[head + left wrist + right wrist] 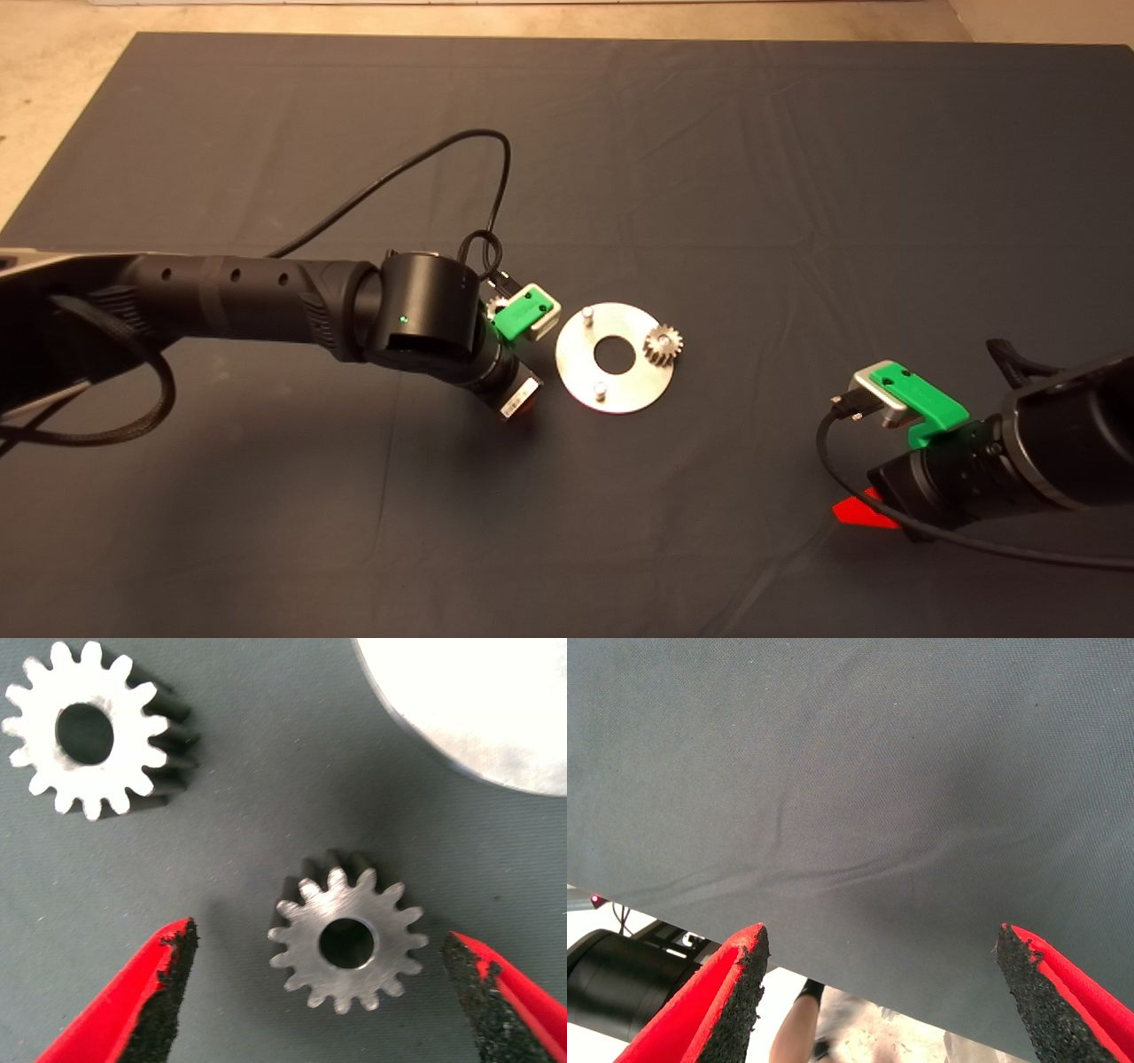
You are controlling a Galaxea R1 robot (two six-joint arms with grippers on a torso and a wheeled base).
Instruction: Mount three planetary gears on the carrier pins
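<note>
The silver disc (620, 390) lies mid-mat with two bare carrier pins (587, 313) (600, 388). One planetary gear (661, 343) sits on the disc's right rim, hiding what is under it. My left gripper (523, 403) hangs just left of the disc. In the left wrist view it is open (317, 937), low over the mat, with a second gear (345, 941) lying flat between the fingers, touching neither pad. A third gear (87, 729) lies flat farther off, near the disc's edge (478, 709). My right gripper (855, 512) is open (881, 935) over bare mat at the lower right.
A black cable (478, 177) loops up from the left wrist over the mat. The mat's edge and pale floor (53, 106) show at the upper left. In the right wrist view the mat's edge (833, 979) shows, with a person's limb (793, 1028) beyond it.
</note>
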